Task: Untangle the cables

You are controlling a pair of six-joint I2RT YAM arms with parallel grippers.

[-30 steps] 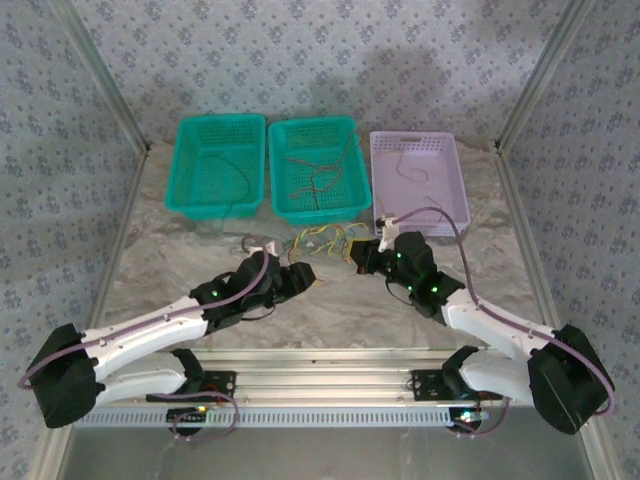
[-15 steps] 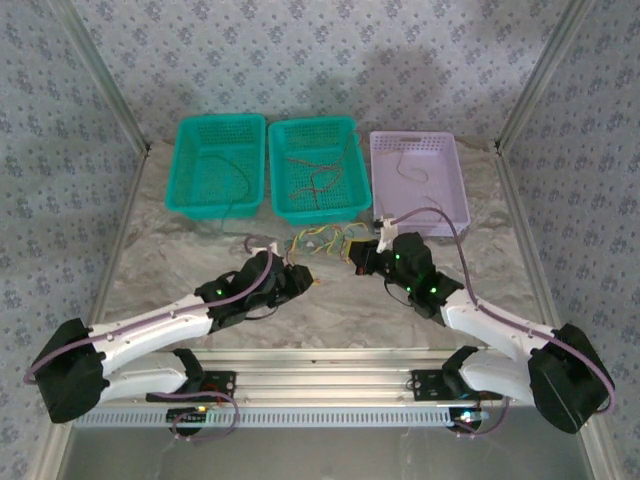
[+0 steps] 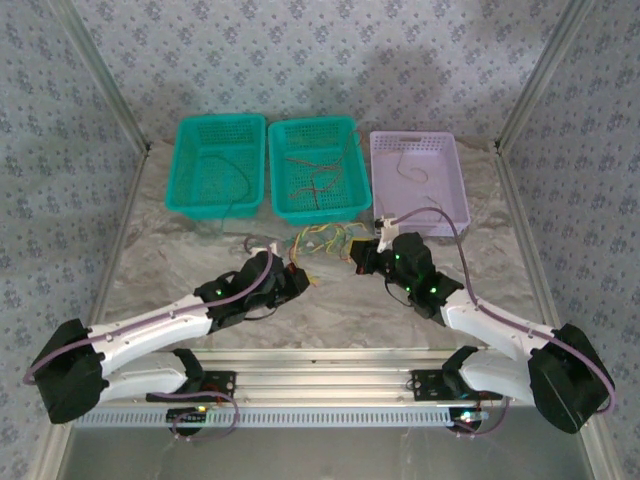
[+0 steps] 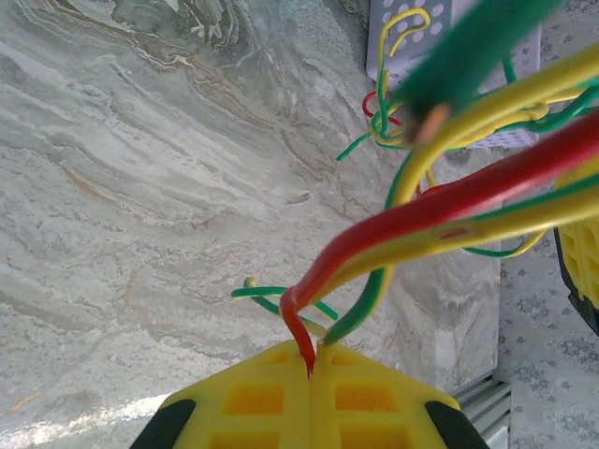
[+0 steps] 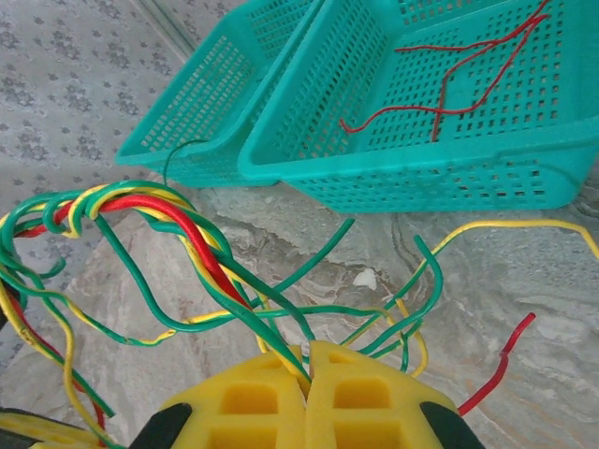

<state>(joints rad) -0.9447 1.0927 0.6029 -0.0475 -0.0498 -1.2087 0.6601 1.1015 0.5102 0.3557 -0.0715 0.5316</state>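
Ok, cables [image 3: 325,240] hang as one knot above the marble table [image 3: 170,270], between the two grippers and just in front of the mid teal basket [image 3: 312,124]. L arm: left gripper [image 4: 312,357] is clenched, yellow pads [image 4: 253,398] meet w/ the end of a red cable [image 4: 449,201] pinched in the seam. That strand runs up-right into the knot alongside yellow + green ones. R arm: right gripper [image 5: 306,360] is also clamped, pads together on green + yellow strands of the same knot. From there the strands fan left into a twisted red/yellow/green braid. A loose red strand [image 5: 505,354] lies on the table at right, near the pads. Red wires [image 5: 436,117] lie inside the mid teal basket. Left teal basket [image 3: 218,122] holds a dark wire [image 3: 241,192]. Purple basket [image 3: 412,137] at right holds a thin wire [image 3: 405,165], colour unclear.
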